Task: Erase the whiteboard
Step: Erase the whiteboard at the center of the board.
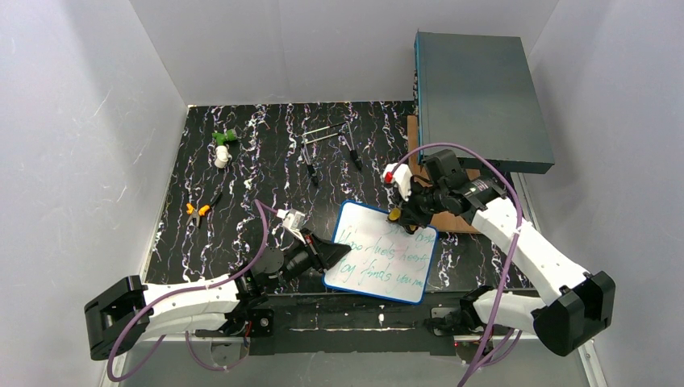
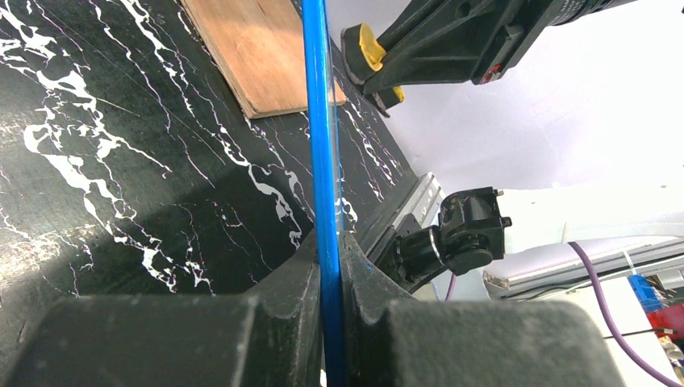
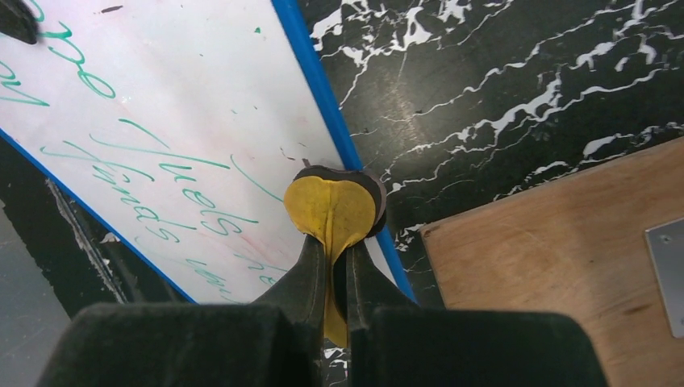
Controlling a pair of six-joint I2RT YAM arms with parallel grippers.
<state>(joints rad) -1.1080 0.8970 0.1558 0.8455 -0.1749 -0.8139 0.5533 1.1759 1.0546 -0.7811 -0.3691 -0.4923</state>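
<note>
**Black marbled table: whiteboard clamped on the left, pad at its far edge**

Black table with white veining, white walls on three sides, both arm bases at the near edge.

- Whiteboard (image 1: 381, 252) (image 2: 321, 145) (image 3: 161, 121): held up above the table close to the near edge, about midway along it and turned slightly. Blue frame, rounded corners. Green handwriting runs in lines across the face, with a faint pinkish smear toward its far side in the right wrist view.
- Left gripper (image 1: 327, 256) (image 2: 329, 242): clamped on the whiteboard's left edge. The left wrist view shows the blue frame edge-on, pinched between the two fingers. That side is raised off the table.
- Right gripper (image 1: 401, 216) (image 3: 335, 242): closed on a yellow pad (image 1: 395, 215) (image 2: 369, 50) (image 3: 332, 210) with a dark backing. The pad sits at the board's far edge, over the blue frame. Contact looks likely but is not certain.
- Grey-teal box (image 1: 480, 97): at the far right corner, on a wooden board (image 1: 452, 222) (image 2: 258, 48) (image 3: 548, 258) that juts out toward the whiteboard.
- Orange-handled pliers (image 1: 198, 210): near the left edge.
- Green and white piece (image 1: 223, 147): toward the far left corner.
- Dark pen-like tools (image 1: 310, 168) and thin metal rods (image 1: 323, 133): toward the far edge, near its middle.
</note>
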